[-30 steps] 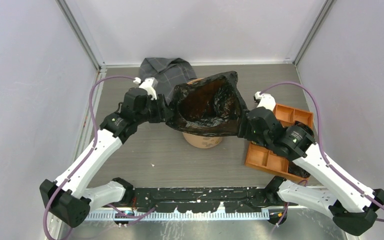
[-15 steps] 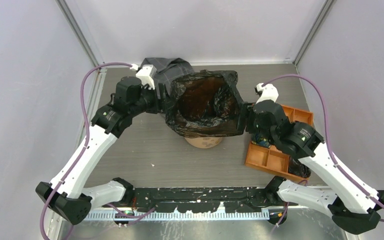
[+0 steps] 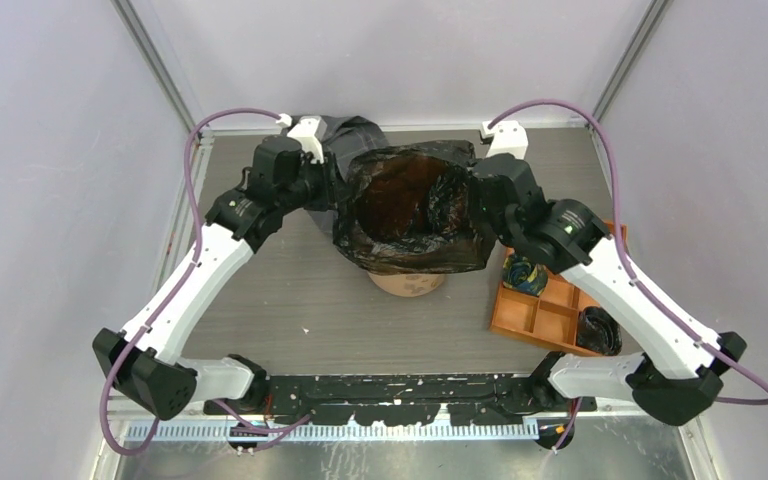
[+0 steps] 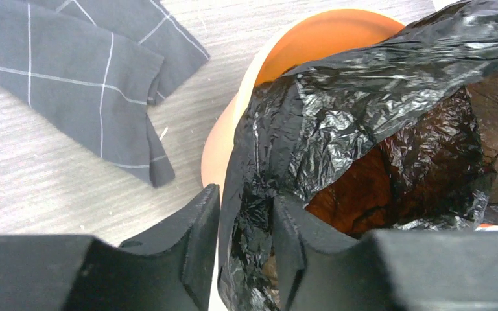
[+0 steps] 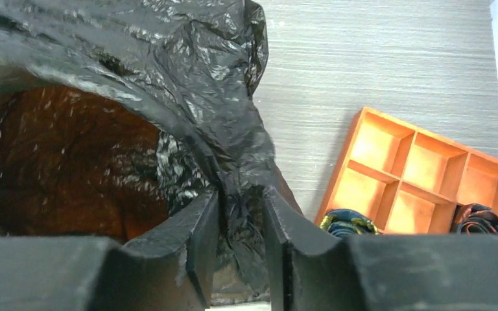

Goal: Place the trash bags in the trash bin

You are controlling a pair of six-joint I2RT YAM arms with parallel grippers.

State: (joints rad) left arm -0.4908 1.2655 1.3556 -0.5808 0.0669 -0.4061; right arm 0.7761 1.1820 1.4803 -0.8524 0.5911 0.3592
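Both pincers are closed partway on the trash bag, film bunched between the fingers: the left pincer holds its left edge, the right pincer its right. Its mouth gapes upward at frame centre, directly over the orange bucket, so the coming move is probably straight down. A grey cloth lies upper left and a tray lower right.

The trash bag is thin black plastic film, glossy and heavily crinkled, translucent brown where it stretches. The trash bin is smooth orange plastic with a soft sheen. The checked cloth is matt grey weave. The surface looks like matt grey wood-grain. The tray is matt orange plastic. The left gripper and right gripper have matt black fingers.
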